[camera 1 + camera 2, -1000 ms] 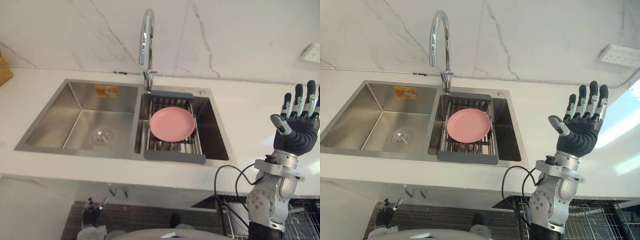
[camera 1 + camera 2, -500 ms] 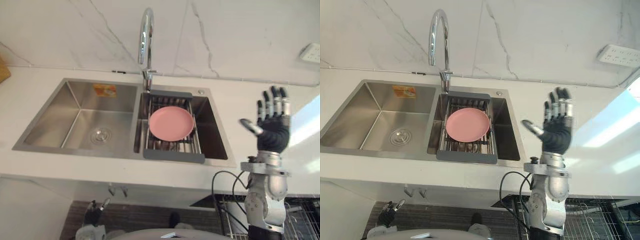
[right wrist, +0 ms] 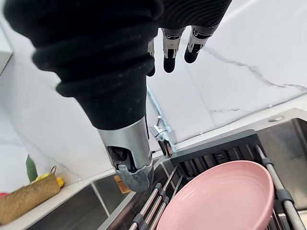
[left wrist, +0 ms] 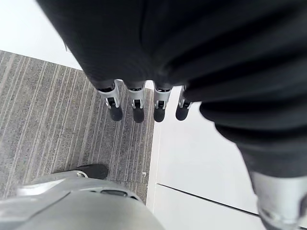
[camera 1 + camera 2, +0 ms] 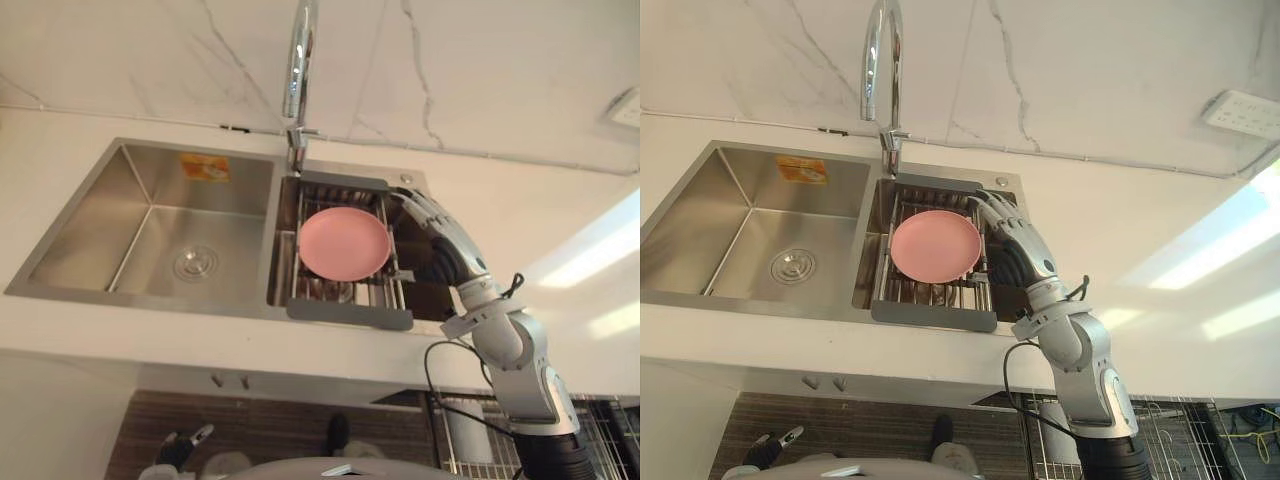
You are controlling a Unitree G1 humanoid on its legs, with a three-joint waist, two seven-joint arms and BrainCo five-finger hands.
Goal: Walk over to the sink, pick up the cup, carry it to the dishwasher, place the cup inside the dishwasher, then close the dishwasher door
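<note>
A pink plate [image 5: 345,243] lies on a grey-framed drying rack [image 5: 350,316] across the sink's right basin. My right hand [image 5: 445,252] reaches over that basin just right of the plate, its fingers stretched toward the rack's far end, open and holding nothing. In the right wrist view the thumb [image 3: 132,165] hangs above the plate [image 3: 216,196], with the fingers [image 3: 169,52] straight. My left hand [image 4: 135,103] hangs low by the cabinet front, fingers straight and open over the striped floor.
The left basin [image 5: 150,230] is bare steel with a drain. A tall chrome faucet [image 5: 297,60] rises behind the rack. A wire dishwasher rack [image 5: 1200,430] shows below the counter at lower right. A woven basket [image 3: 29,199] sits on the far-left counter.
My right hand has dropped from its raised, upright pose over the right counter and swung left, down into the right basin beside the plate. The camera has shifted a little.
</note>
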